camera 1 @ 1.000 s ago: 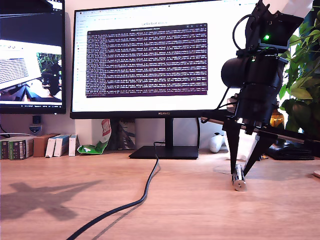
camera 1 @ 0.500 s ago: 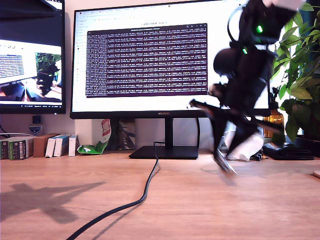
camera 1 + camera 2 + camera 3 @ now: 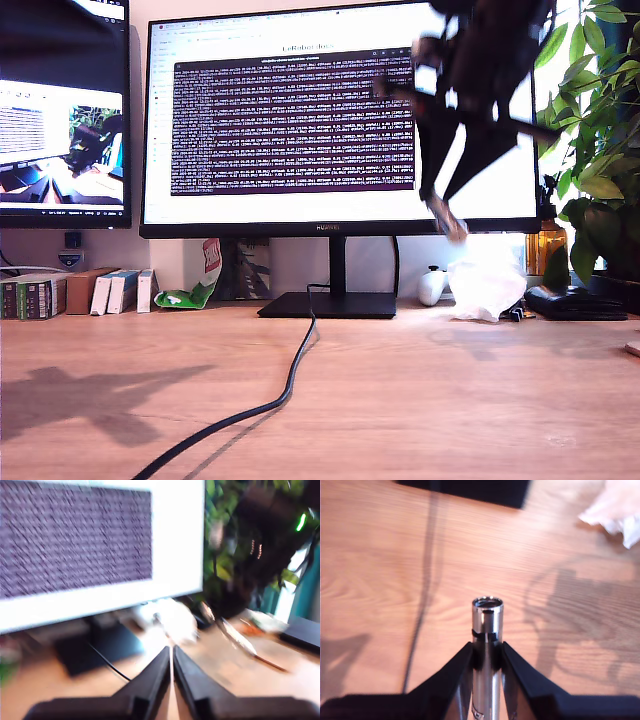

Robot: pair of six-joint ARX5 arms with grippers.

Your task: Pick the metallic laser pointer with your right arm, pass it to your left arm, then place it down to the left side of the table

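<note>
Item: slim shiny silver metal laser pointer point(image 3: 487, 645). Location: clamped between the two black fingers of my second gripper point(image 3: 486, 652), carried well above the light-brown wood-grain table point(image 3: 420, 400), in front of the large black-framed monitor point(image 3: 290, 120) toward the exterior view's right; there it shows only as a blurred pale tip point(image 3: 447, 218) below the dark arm.

Axis: runs along the gripper's fingers, the round open end projecting past the fingertips.

Item: my first gripper point(image 3: 172, 652). State: fingers drawn together, nothing between them.

Relation: in the first wrist view the other arm point(image 3: 260, 545) and a blurred pale sliver, likely the pointer, lie ahead and to one side. The handover calls for this gripper to spread its fingers and take the projecting end.
</note>
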